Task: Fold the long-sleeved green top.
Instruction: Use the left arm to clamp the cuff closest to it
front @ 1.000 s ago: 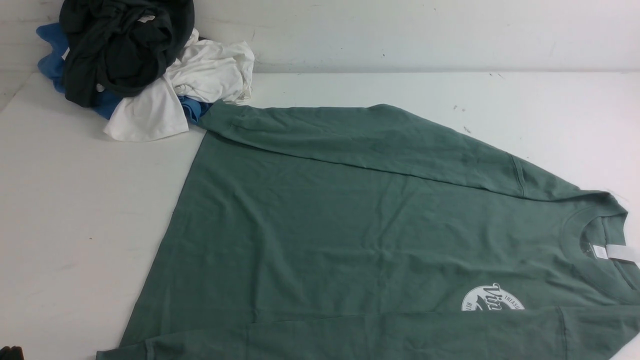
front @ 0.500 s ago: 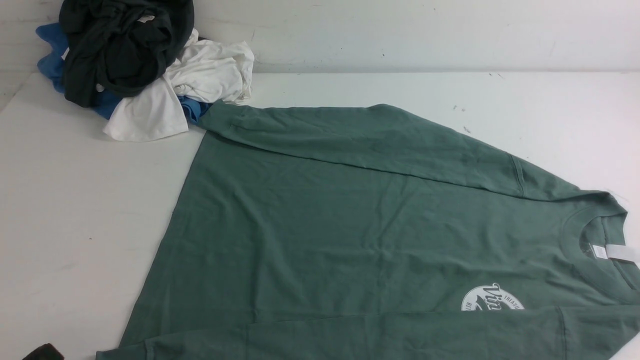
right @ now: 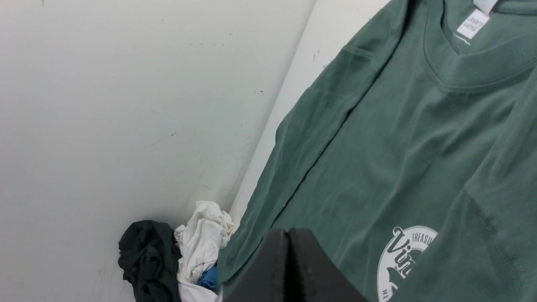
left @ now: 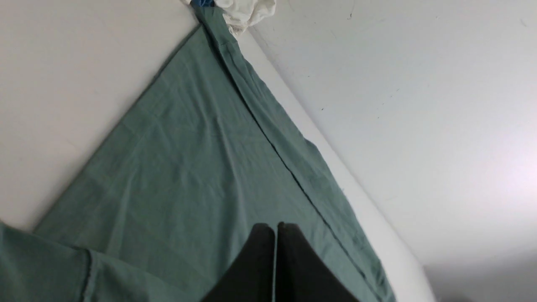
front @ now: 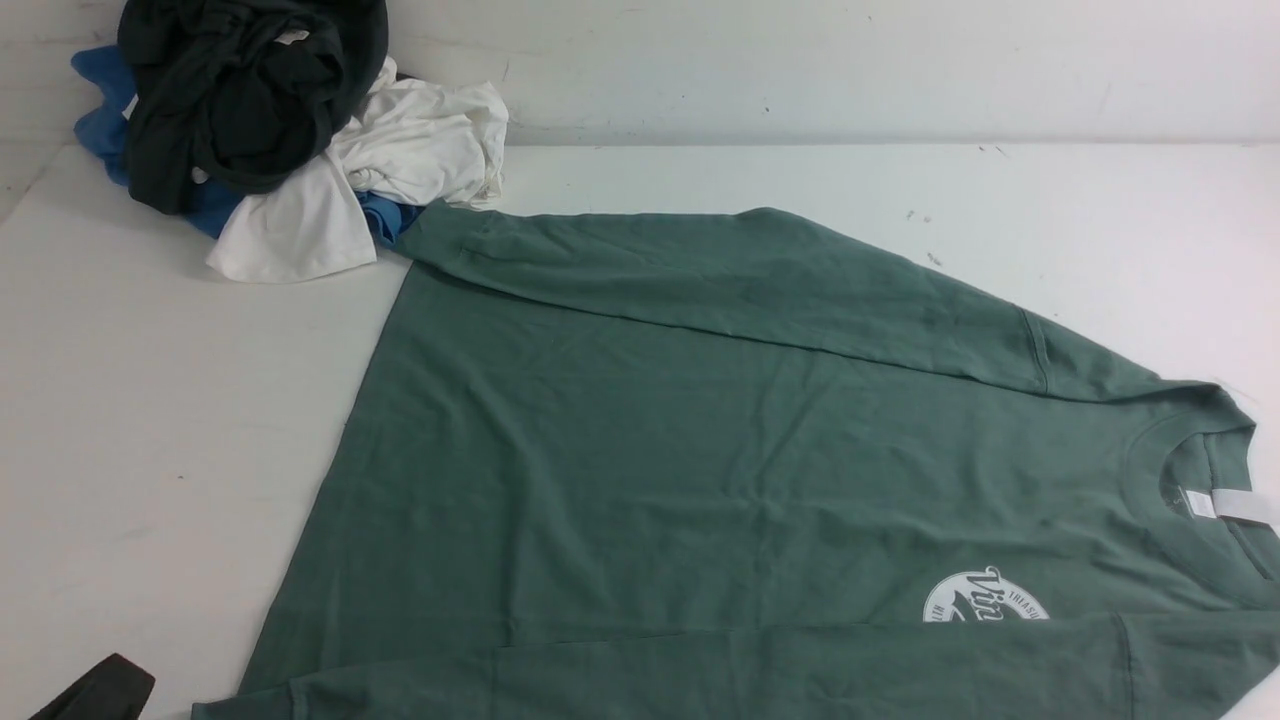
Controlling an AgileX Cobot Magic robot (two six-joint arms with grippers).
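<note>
The green long-sleeved top (front: 700, 430) lies spread flat on a white table (front: 150, 400), front side up. Its neck points to my right and its hem to my left. The collar's white neck tag (front: 1230, 505) shows at the right edge, and a round white logo (front: 985, 598) sits on the chest, partly covered by the near sleeve, which is folded along the near edge of the body. The far sleeve is folded along the far edge, its cuff reaching a heap of clothes in the far left corner: a black garment (front: 240, 90) on top, a white garment (front: 400, 150) and a blue garment (front: 100, 110) under it.

My left gripper (left: 275, 226) has its two dark fingers pressed together with nothing between them. It sits at the near left, just beside the top's hem corner. My right gripper (right: 288, 230) is also pressed together and empty, near the chest area. Neither touches the fabric.
</note>
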